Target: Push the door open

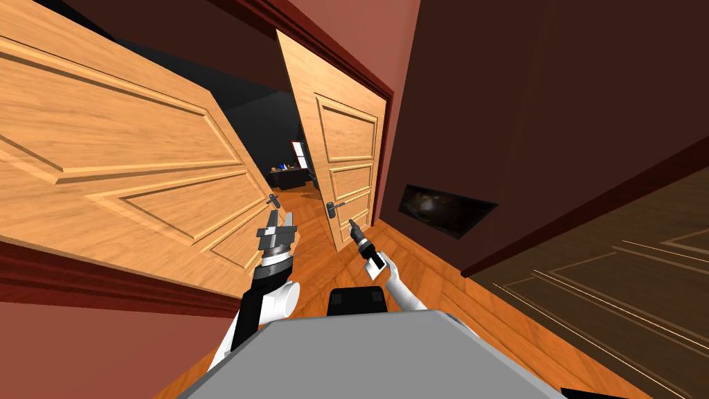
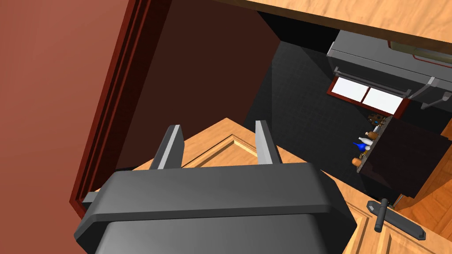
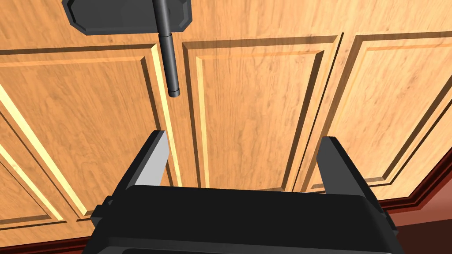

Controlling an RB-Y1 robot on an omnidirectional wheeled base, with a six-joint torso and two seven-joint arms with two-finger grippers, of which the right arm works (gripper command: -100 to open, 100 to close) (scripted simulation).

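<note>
A double wooden door stands ahead, both leaves swung partly inward. The left leaf is wide and close; its dark lever handle sits at its free edge, just beyond my left gripper. That gripper is open and empty, over the leaf's panel, with the handle off to one side. The right leaf carries a dark handle. My right gripper is open right in front of this leaf, a little short of its lever.
A dark red frame and reddish walls border the doorway. Through the gap I see a dark counter with small bottles and a window. A dark panel sits low on the right wall, and a dark door lies farther right.
</note>
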